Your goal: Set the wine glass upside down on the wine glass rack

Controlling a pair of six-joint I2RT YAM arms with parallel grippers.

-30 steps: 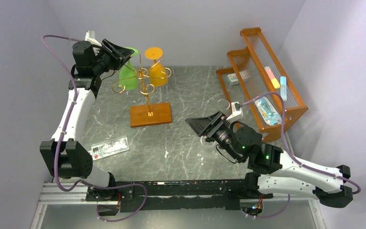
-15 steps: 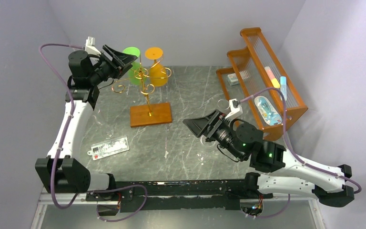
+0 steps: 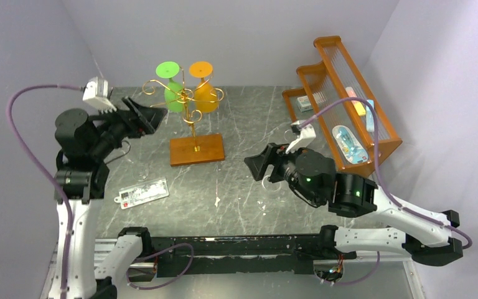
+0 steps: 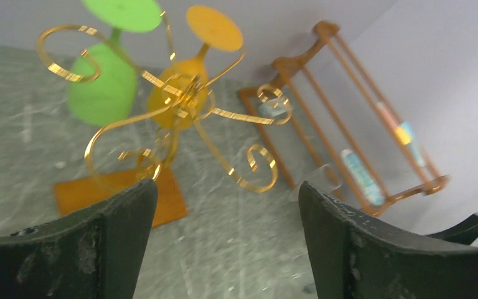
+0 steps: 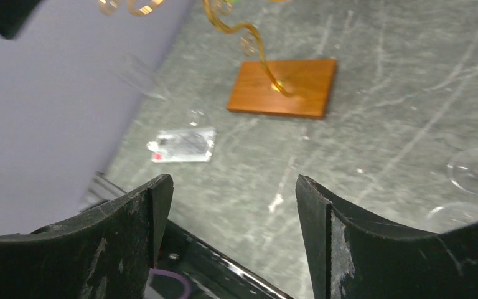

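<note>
The left gripper (image 4: pixel 227 187), wide open and empty, hung close to the wine glass rack (image 3: pixel 194 149); a careless swing could have caught a scroll arm (image 3: pixel 151 87) and shaken loose the green wine glass (image 3: pixel 173 99), which hung bowl-down there next to an orange glass (image 3: pixel 206 96). Further right, the right gripper (image 5: pixel 233 180), likewise spread and holding nothing, hovered near a clear glass (image 5: pixel 473 169) and might have toppled it.

A dark grey table (image 3: pixel 249 118) with white marble-like veins spans the enclosure. A plain pale lavender back wall (image 3: pixel 236 31) rises behind the table, with a left wall (image 3: pixel 12 62) and a right wall (image 3: pixel 448 93) of the same colour along its sides. An orange slatted tiered shelf (image 3: pixel 325 43) stands on the table's right part. The light is soft and even.
</note>
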